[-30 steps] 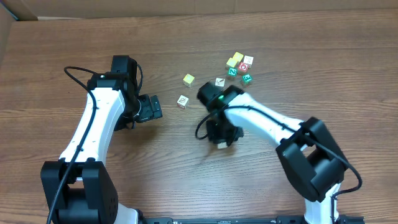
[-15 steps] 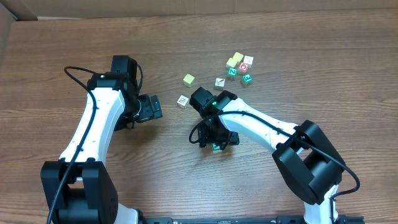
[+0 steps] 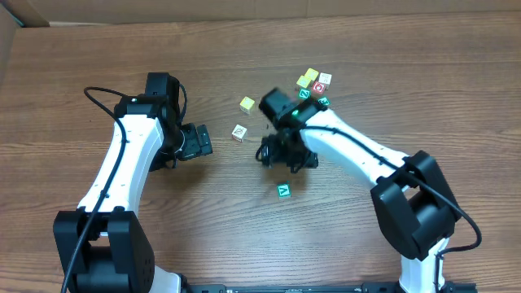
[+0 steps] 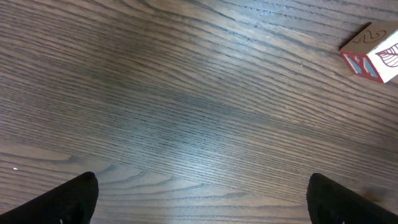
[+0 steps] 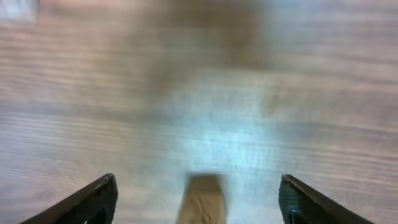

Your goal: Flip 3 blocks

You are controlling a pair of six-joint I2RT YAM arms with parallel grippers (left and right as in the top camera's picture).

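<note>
A teal-green block (image 3: 283, 190) with a white V-like letter lies alone on the table, just in front of my right gripper (image 3: 286, 159). In the right wrist view the right gripper (image 5: 198, 182) is open, and a blurred wooden block (image 5: 202, 200) lies between its fingers, touching neither one. A white-faced block (image 3: 238, 132) with reddish marks sits right of my left gripper (image 3: 201, 140). The left wrist view shows this block (image 4: 373, 51) at the upper right. There the left gripper (image 4: 205, 202) stands wide open over bare wood. My right arm hides another white block.
A yellow cube (image 3: 247, 103) lies behind the white block. A cluster with yellow cubes (image 3: 308, 78), a red-faced cube (image 3: 319, 86) and a green cube (image 3: 323, 102) sits at the back, close to my right arm.
My right gripper has opened and let go of the teal-green block, which now lies on the table. The right arm has pulled back toward the far side. The left arm has not moved.
</note>
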